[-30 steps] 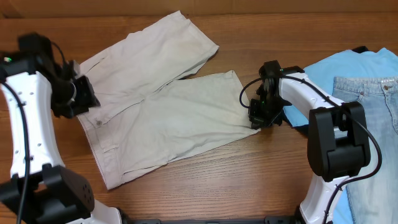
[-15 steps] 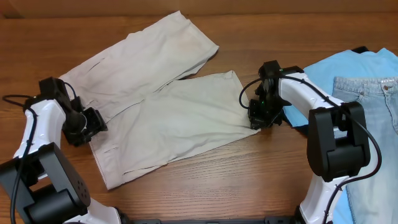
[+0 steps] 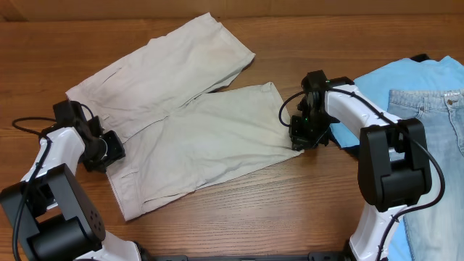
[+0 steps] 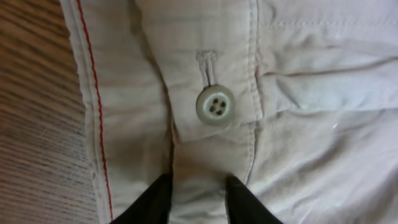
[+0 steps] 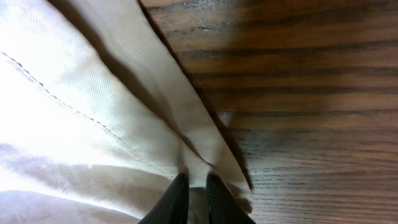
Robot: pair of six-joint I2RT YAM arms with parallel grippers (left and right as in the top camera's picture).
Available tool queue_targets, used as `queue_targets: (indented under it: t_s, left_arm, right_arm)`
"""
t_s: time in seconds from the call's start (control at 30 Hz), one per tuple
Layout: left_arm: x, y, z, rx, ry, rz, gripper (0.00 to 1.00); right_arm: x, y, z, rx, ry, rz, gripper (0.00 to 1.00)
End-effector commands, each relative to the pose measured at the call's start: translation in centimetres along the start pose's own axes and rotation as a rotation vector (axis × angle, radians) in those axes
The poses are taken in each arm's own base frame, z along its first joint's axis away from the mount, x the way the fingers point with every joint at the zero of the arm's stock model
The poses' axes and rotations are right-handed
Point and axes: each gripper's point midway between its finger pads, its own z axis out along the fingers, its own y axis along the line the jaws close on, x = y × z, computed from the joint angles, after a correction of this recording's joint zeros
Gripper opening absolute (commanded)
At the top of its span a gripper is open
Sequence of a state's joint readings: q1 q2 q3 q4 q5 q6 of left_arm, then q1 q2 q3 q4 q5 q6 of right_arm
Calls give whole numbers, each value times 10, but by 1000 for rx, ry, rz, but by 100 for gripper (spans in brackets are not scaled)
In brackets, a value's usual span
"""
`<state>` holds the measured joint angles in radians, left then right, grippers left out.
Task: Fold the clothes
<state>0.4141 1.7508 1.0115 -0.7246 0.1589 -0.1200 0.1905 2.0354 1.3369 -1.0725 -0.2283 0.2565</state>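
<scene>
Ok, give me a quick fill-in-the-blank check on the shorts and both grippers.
The right gripper is slightly open at the ___ of one leg of the shorts. The left gripper sits at the waistband, near a ___ with four holes. The jeans lie on a light ___ T-shirt. Missing: hem; button; blue.

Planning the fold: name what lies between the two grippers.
Only the shorts, spread flat from left gripper at waistband to right gripper at leg hem; overhead view.
</scene>
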Motion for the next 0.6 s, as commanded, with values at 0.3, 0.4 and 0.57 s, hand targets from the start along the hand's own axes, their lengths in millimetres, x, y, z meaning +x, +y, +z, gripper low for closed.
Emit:
queue_targets:
  t_s: [0.3, 0.4, 0.57]
  left_arm:
    - [-18, -5, -21, 26, -29, 0, 4]
    - [-30, 3, -43, 14, -35, -32, 4]
    - [-39, 28, -61, -68, -51, -77, 4]
  right_arm:
    - [5, -26, 21, 106, 41, 0, 15]
    - [5, -26, 21, 106, 41, 0, 15]
    - [5, -26, 21, 106, 41, 0, 15]
